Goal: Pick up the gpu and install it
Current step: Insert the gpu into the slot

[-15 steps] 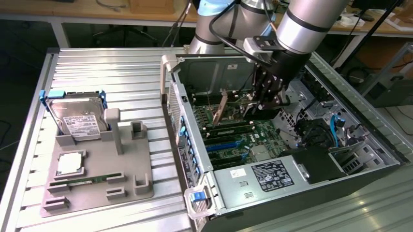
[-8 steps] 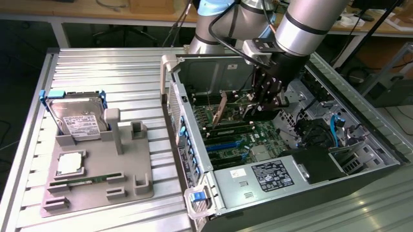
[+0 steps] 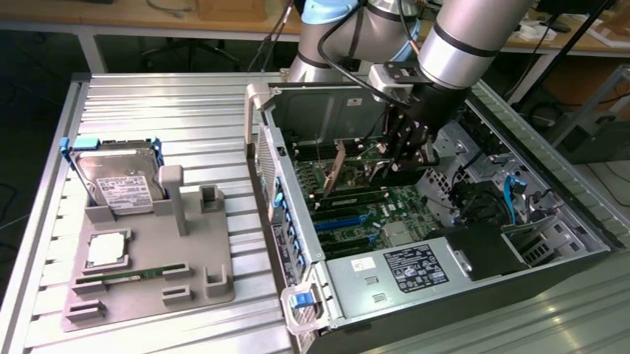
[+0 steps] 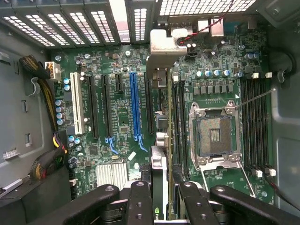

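The gripper [image 4: 161, 190] is down inside the open computer case [image 3: 285, 192]. Its fingers [image 4: 139, 201] are pressed in from either side on the gpu [image 4: 161, 140], pinching the card by its upper edge. Looking down past the wrist, the card shows edge-on, standing upright over the motherboard [image 4: 117, 140]. Its silver end bracket [image 4: 165, 44] is still a little short of the vented back wall of the case. It stands a little way from the blue slot [image 4: 135, 105], on the side toward the empty CPU socket [image 4: 215, 136], with a black slot in plain view between the blue slot and the card. Whether the card's edge has entered a slot, I cannot tell from here.

To my eye this is the seating step, and it wants care. The card should be kept plumb and parallel to the slot, with the bracket lined up on the rear opening. The push should be straight down and even, with no rocking.

Off to the exterior view's left, the grey parts holder [image 3: 147, 243] carries a hard drive [image 3: 113, 181] and a RAM stick [image 3: 133, 276].
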Controlling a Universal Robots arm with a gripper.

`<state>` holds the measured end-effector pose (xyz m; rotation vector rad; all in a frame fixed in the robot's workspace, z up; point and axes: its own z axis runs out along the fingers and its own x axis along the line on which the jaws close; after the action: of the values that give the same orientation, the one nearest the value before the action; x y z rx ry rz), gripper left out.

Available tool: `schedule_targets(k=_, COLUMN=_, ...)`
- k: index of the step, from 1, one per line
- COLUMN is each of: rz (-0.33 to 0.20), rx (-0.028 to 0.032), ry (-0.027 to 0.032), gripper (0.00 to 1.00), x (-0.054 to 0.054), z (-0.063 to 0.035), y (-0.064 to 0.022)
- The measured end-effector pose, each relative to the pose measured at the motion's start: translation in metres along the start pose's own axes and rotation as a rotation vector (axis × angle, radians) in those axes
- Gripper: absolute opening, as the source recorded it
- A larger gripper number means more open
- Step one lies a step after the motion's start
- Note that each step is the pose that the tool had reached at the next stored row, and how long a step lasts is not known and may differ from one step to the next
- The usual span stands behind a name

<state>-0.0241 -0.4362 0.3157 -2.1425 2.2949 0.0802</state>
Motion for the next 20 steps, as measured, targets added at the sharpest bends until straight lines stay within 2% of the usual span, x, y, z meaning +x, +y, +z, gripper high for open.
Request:
schedule_targets(k=10, rz=0.000, rx=0.0001, ry=0.0001, gripper=0.27, x=0.0000, z=0.0000, y=0.0000)
schedule_targets(k=12, rz=0.000, rx=0.0072, ry=-0.0006, gripper=0.27, x=0.0000, z=0.0001, y=0.0001)
schedule_targets(k=13, rz=-0.001, rx=0.0182, ry=-0.0003, gripper=0.27, x=0.0000, z=0.0002, y=0.0000)
schedule_targets(k=14, rz=-0.001, rx=0.0331, ry=0.0019, gripper=0.27, x=0.0000, z=0.0003, y=0.0001)
schedule_targets(k=15, rz=-0.001, rx=0.0375, ry=0.0025, gripper=0.27, x=0.0001, z=0.0005, y=0.0001)
schedule_targets(k=20, rz=-0.001, rx=0.0381, ry=0.0023, gripper=0.27, x=0.0000, z=0.0006, y=0.0001)
